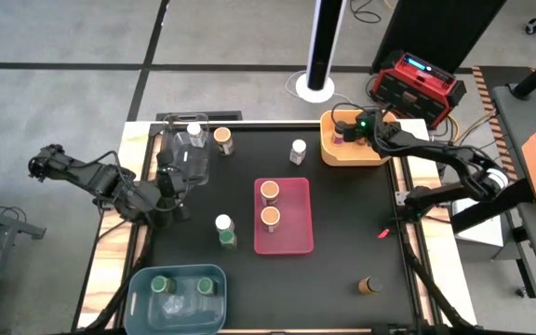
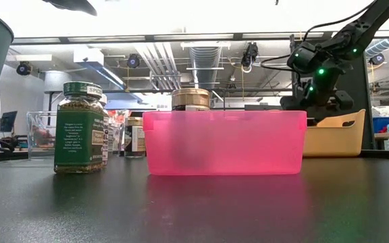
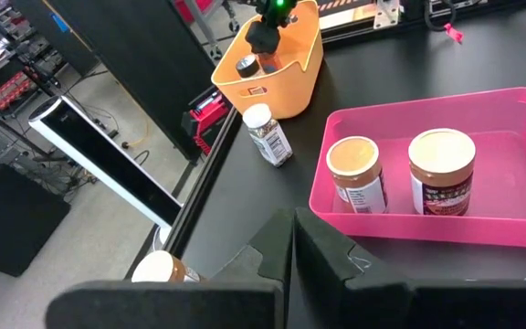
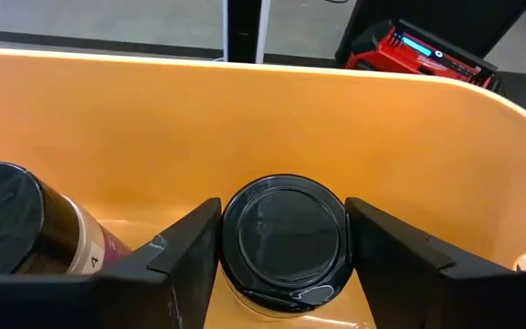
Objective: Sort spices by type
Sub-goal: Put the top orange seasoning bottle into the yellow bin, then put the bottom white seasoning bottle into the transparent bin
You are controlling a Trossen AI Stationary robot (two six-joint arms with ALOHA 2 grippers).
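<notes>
Black-lidded spice jar (image 4: pixel 286 239) sits between the fingers of the right end effector (image 1: pixel 349 129), inside the orange bin (image 1: pixel 328 149) at the desk's 1 o'clock corner, beside a second dark-lidded jar (image 4: pixel 7 219). Fingers are still closed against the lid, so the release step appears yet to come. The move after that calls for a vertical retreat clear of the bin wall. Left end effector (image 3: pixel 292 239) waits fully closed at 9 o'clock.

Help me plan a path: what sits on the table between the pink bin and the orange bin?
In the high view, one white-lidded spice jar stands between the pink bin and the orange bin; the rest is bare black tabletop.
</notes>
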